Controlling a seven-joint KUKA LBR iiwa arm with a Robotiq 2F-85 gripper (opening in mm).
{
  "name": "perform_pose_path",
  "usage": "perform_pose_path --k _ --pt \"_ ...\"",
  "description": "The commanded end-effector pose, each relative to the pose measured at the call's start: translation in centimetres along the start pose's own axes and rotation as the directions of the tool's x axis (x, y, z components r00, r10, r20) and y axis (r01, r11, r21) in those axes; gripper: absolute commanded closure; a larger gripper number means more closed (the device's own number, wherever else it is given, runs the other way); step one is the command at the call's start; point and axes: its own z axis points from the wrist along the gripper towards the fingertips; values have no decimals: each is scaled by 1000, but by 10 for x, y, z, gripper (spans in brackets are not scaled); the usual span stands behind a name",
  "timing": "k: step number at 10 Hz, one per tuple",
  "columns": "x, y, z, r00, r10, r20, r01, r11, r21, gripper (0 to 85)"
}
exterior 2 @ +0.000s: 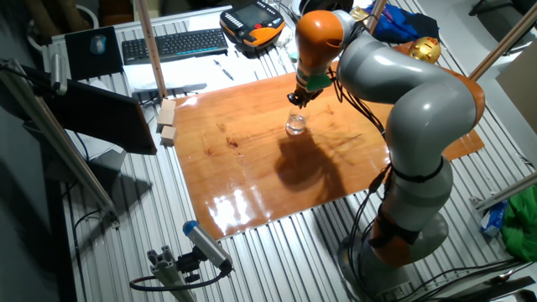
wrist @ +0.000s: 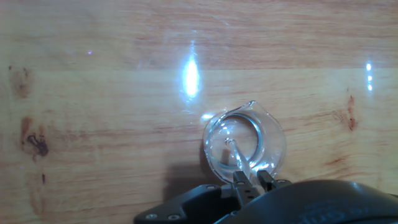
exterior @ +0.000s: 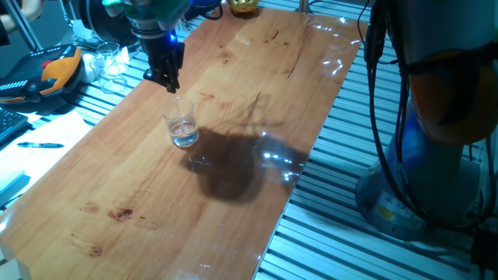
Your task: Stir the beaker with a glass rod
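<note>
Hand view showed the gripper [wrist: 253, 181] pinching the glass rod [wrist: 238, 157] directly above the beaker [wrist: 244, 144], so its tip dipped inside for stirring.

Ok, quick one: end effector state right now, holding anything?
End effector: closed on the glass rod, whose lower end reaches down inside the beaker.

Tool [exterior 2: 298, 101] just above beaker [exterior 2: 295, 126] on table [exterior 2: 243, 168].

A glossy wooden table [exterior: 233, 101] bears only the beaker [exterior: 183, 128], standing upright.
</note>
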Motion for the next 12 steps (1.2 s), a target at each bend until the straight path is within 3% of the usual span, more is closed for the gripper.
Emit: perform_pose_path --k 1,4,5,7,10,12 --pt "0 -2 1 1000 4 2 -4 1000 -5 850" --pt "2 -8 2 1000 20 -2 -20 999 -41 850" --pt "4 -10 1 1000 14 -7 -14 999 -33 850" --pt "6 -10 -1 999 23 -24 -24 998 -53 850" --pt "3 -7 0 996 86 -16 -87 992 -90 850" --pt "1 -7 2 992 122 28 -118 986 -118 850"
